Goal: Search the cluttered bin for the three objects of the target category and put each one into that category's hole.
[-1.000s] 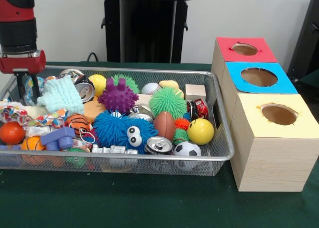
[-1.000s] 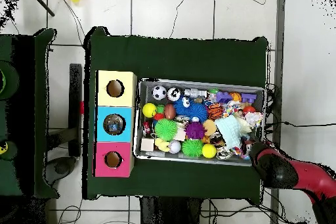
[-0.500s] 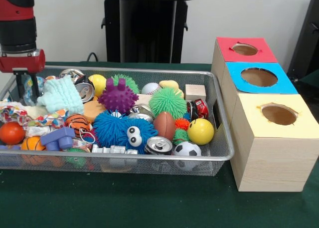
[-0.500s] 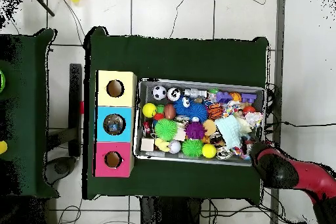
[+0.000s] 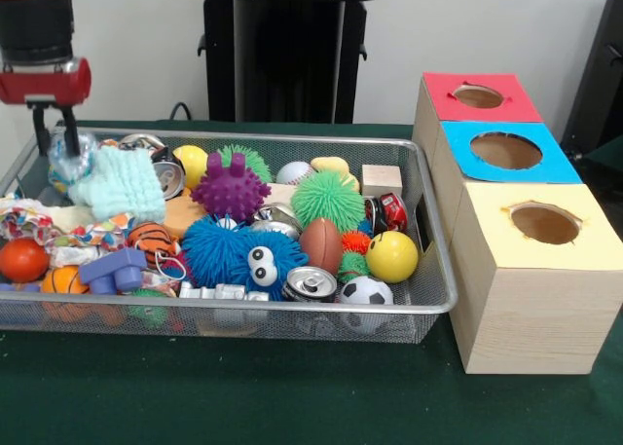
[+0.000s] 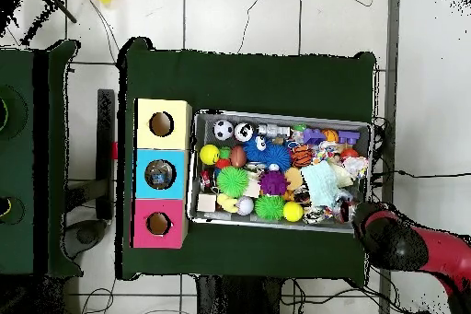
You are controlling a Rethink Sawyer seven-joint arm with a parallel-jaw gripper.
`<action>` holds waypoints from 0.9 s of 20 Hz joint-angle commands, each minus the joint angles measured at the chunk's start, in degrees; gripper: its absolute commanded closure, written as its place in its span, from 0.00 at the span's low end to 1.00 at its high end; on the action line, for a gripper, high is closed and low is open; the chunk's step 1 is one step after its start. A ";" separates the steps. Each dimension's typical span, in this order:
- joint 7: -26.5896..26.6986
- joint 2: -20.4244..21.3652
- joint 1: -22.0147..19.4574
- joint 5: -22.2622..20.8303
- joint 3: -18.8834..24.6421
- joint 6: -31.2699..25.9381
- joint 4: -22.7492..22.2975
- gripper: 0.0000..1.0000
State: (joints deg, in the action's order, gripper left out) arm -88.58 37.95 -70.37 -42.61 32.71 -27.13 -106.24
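While arm cropped above, jaws gripping crinkly clear wrapper [image 5: 70, 158], contents unclear.

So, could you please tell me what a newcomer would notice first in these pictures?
Probably the wire bin crammed with bright toys, above all the blue fuzzy toy with googly eyes near its front. Beside it stand three wooden boxes with red, blue and yellow holed tops. The red arm's gripper hangs over the bin's corner.

no readable text, labels, brands or numbers anywhere
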 commanded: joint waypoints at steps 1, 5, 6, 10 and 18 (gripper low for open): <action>0.11 12.31 7.51 9.63 2.84 -13.49 -4.46 1.00; -2.20 15.39 9.48 12.58 3.25 -11.51 -5.72 1.00; -1.81 16.31 9.31 13.73 3.59 -11.51 -6.52 1.00; 0.09 19.77 10.23 19.53 3.19 -17.50 -6.64 1.00; -3.05 27.19 15.57 27.46 2.05 -19.77 -4.56 1.00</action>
State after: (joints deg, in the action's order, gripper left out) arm -88.58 58.83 -58.01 -20.28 33.86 -39.18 -109.27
